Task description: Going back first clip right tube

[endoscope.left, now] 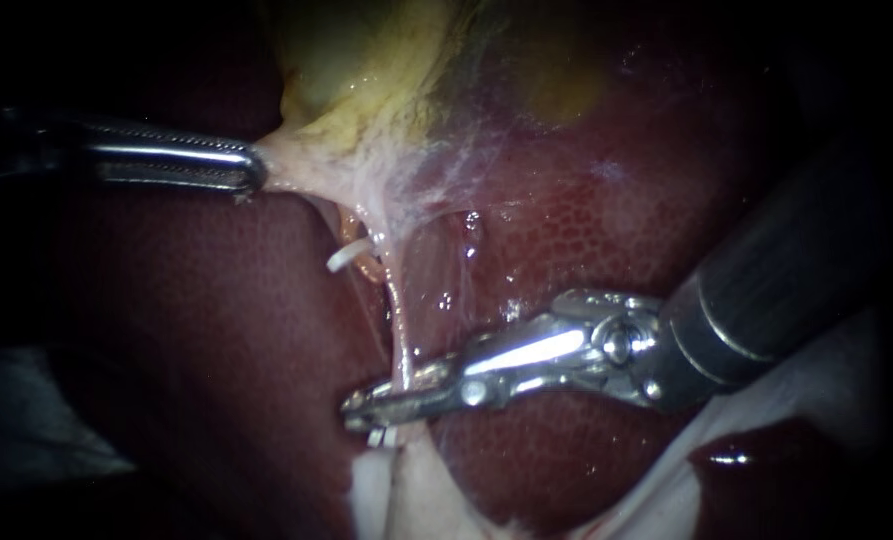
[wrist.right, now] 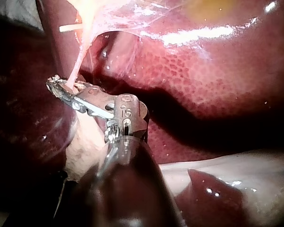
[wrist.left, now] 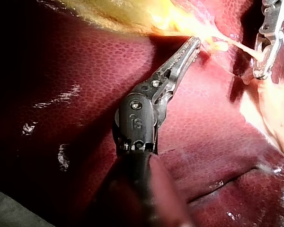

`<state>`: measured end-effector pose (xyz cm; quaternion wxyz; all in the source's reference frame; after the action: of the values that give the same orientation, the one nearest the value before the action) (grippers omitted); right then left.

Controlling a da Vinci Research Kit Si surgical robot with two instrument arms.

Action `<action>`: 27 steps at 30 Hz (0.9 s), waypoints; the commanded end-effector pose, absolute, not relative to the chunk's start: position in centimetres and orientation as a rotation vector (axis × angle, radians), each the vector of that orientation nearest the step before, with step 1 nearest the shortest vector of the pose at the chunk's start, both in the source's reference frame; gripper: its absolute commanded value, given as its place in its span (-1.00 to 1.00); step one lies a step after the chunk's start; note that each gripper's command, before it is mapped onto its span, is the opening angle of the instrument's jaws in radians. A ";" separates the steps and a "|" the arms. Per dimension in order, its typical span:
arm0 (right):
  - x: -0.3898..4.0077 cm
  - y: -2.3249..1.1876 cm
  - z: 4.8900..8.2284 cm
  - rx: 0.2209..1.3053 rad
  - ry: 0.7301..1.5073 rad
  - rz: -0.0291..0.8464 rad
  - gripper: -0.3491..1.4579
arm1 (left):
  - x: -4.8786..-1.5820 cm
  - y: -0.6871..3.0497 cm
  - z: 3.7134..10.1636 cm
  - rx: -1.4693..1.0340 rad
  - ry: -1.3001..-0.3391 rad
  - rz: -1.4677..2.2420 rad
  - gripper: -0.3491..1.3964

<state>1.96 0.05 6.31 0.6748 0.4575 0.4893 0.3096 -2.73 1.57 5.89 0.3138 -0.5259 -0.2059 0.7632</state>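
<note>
Your right instrument (endoscope.left: pixel 381 408) has its jaws clamped across the right tube (endoscope.left: pixel 398 330), near and centre over the liver (endoscope.left: pixel 586 240), while your left instrument (endoscope.left: pixel 256 170) bites pale tissue (endoscope.left: pixel 301 165) under the gallbladder (endoscope.left: pixel 366 60), far left.

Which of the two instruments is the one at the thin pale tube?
The right instrument: its tip crosses the tube. The left instrument instead grips tissue by the gallbladder.

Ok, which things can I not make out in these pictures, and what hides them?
1. Endoscope view: lower end of the tube, covered by the right instrument.
2. Endoscope view: white bit under that instrument, too small to name.
3. Endoscope view: what the white clip sits on, hidden by tissue.
4. Endoscope view: left instrument's shaft, lost in the dark edge.
</note>
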 end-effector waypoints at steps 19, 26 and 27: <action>1.82 0.07 7.04 0.930 1.135 0.641 -0.06 | -2.71 1.56 5.89 -1.387 -0.543 2.013 -1.00; 1.64 0.04 6.79 0.867 1.180 0.530 -0.06 | -2.69 1.56 5.89 -1.387 -0.544 2.013 -1.00; 1.62 0.04 6.74 0.869 1.182 0.513 -0.06 | -2.69 1.56 5.89 -1.388 -0.544 2.013 -1.00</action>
<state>1.61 0.03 6.69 0.7131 0.3927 0.5352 0.2254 -2.69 1.55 5.89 0.3136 -0.5257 -0.2059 0.7635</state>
